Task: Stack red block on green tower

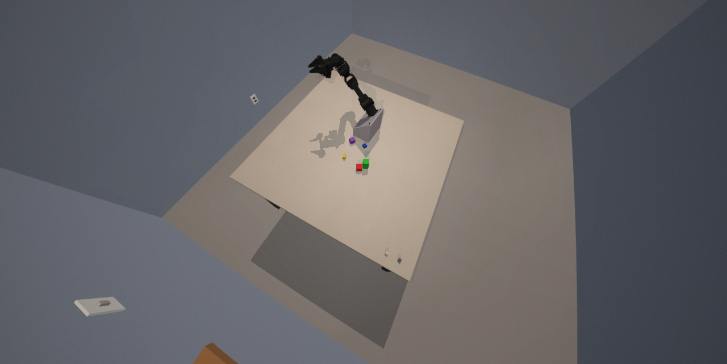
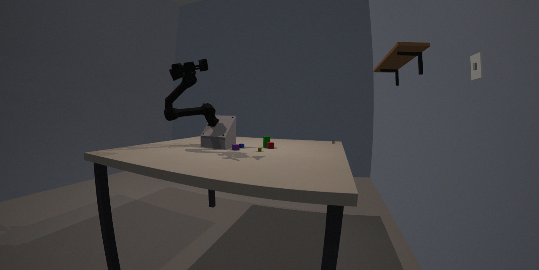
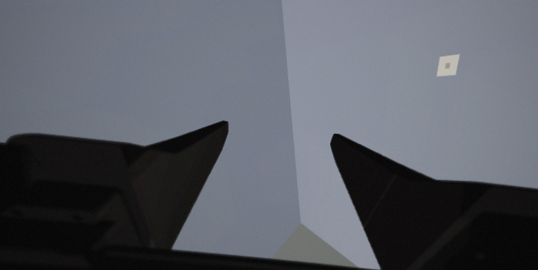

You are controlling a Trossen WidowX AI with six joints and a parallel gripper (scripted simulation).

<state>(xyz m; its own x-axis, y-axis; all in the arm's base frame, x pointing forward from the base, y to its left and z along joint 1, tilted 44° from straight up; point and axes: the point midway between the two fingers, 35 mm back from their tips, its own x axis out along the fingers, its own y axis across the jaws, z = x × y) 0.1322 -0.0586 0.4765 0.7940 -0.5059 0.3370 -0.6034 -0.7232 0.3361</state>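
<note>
From the top view, my gripper (image 1: 310,69) (image 2: 203,64) (image 3: 280,132) is up beyond the far left part of the table (image 1: 325,158) (image 2: 226,170), my fingers spread apart with nothing between them. My arm (image 1: 358,91) (image 2: 188,111) reaches there from a pale wedge-shaped base (image 1: 364,134) (image 2: 230,129). The red block (image 1: 358,167) (image 2: 270,145) sits on the tabletop just left of the green tower (image 1: 365,163) (image 2: 266,140) and slightly nearer; I cannot tell whether they touch. A purple block (image 1: 351,140) (image 2: 235,147) and a blue block (image 1: 364,145) (image 2: 241,145) lie farther off, close to my base, and a yellow block (image 1: 343,157) (image 2: 259,149) lies to the left. Two small pieces, one white (image 1: 387,252) and one grey (image 1: 399,260), are at the near right corner.

In the exterior view, I am raised well above the table at left. The green tower stands upright, taller than the red block, which is down at its near right side, not on top.

Through my wrist view, I see my two tapered fingertips parted, left and right, with bare wall between them and a pale wall plate (image 3: 448,66) at right. No block shows here.
</note>
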